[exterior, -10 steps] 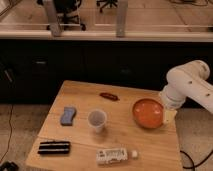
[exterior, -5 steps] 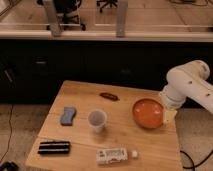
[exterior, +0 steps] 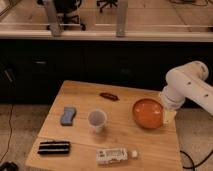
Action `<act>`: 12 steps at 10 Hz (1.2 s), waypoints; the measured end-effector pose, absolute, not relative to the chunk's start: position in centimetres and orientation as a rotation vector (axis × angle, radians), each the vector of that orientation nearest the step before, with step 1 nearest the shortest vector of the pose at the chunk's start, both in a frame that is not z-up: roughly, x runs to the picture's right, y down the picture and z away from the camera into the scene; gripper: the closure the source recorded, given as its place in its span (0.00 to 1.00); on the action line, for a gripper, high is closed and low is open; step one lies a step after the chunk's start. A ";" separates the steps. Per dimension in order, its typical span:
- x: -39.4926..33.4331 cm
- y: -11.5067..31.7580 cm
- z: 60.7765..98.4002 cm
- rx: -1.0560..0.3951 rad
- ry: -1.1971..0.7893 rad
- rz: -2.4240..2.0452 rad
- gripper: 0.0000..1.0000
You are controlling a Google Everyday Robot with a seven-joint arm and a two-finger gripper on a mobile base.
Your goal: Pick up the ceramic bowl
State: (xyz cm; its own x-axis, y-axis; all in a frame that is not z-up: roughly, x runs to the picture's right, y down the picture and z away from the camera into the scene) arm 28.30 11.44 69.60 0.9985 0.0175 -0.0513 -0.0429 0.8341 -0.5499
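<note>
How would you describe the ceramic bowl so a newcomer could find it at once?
On the wooden table, look to the right side, where the robot's gripper hangs well above the bowl's right rim. The ceramic bowl is the wide, shallow round dish with a glossy orange inside, unlike the small pale cup to its left.

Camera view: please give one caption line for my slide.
The gripper well above the rim of the orange bowl on a wooden table, white cup nearby.
</note>
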 end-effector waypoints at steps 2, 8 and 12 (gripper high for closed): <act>27.8 12.9 72.1 -0.602 0.051 0.007 0.20; 27.9 15.1 76.2 -0.631 0.044 -0.020 0.20; 28.3 16.4 78.1 -0.651 0.040 -0.021 0.20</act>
